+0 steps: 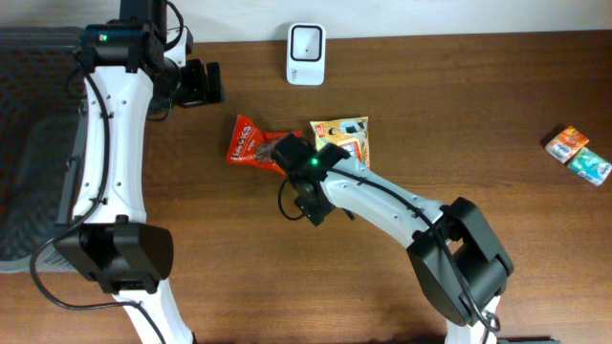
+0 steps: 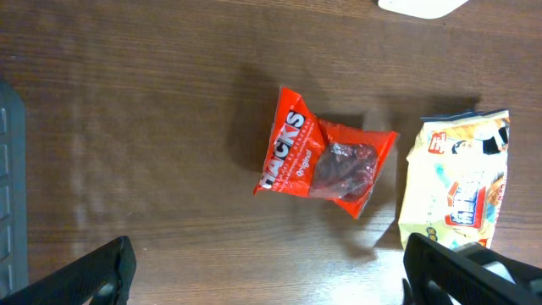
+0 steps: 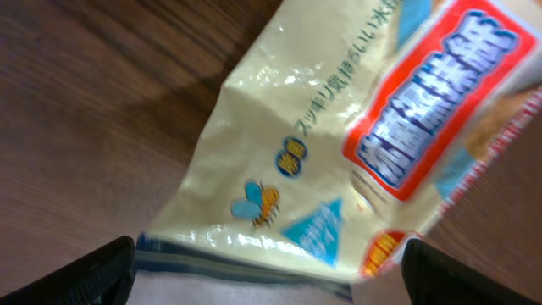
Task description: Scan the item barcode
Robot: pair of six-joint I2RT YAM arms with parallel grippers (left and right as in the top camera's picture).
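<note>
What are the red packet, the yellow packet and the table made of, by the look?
Red packet: thin glossy plastic film, crinkled, with what seems a see-through patch. Yellow packet: glossy plastic film too, creased, with glare. Table: wood or wood-look laminate, brown grain, low sheen.

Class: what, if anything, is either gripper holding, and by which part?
Nothing. The left gripper and right gripper are both open; the yellow packet lies loose under the right one.
</note>
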